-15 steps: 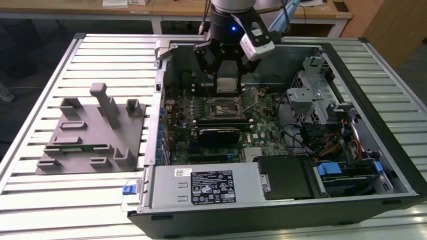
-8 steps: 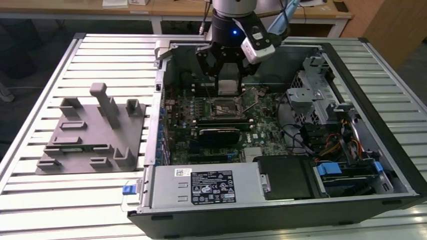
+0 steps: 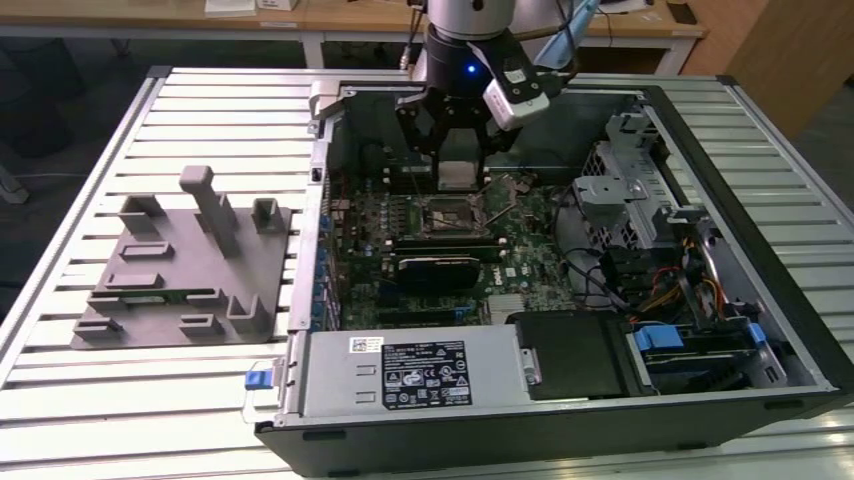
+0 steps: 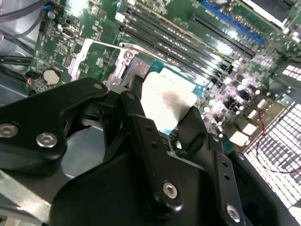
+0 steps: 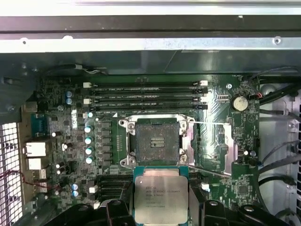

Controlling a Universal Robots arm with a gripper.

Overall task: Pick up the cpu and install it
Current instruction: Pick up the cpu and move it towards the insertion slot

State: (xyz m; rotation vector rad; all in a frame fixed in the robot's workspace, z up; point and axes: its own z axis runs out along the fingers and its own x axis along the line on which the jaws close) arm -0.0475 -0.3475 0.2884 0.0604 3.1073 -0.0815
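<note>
One cpu [image 3: 457, 178] is in play. From the exterior view's left: the grey tray [image 3: 180, 265] rests on the counter [image 3: 80, 400]; then, inside the open case [image 3: 561, 445], the hand [image 3: 455, 160] clamps the cpu by opposite edges, clear of the bare socket [image 3: 447, 215], not yet seated. We judge that keeping it level and matching its corners to the socket matter most.

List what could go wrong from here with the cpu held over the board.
1. The tool grips the cpu by its edges alone; it may slip or rotate.
2. The open socket looks uncovered; a skewed landing could damage it.
3. The thin lever lies beside the socket; the tool might snag it.
</note>
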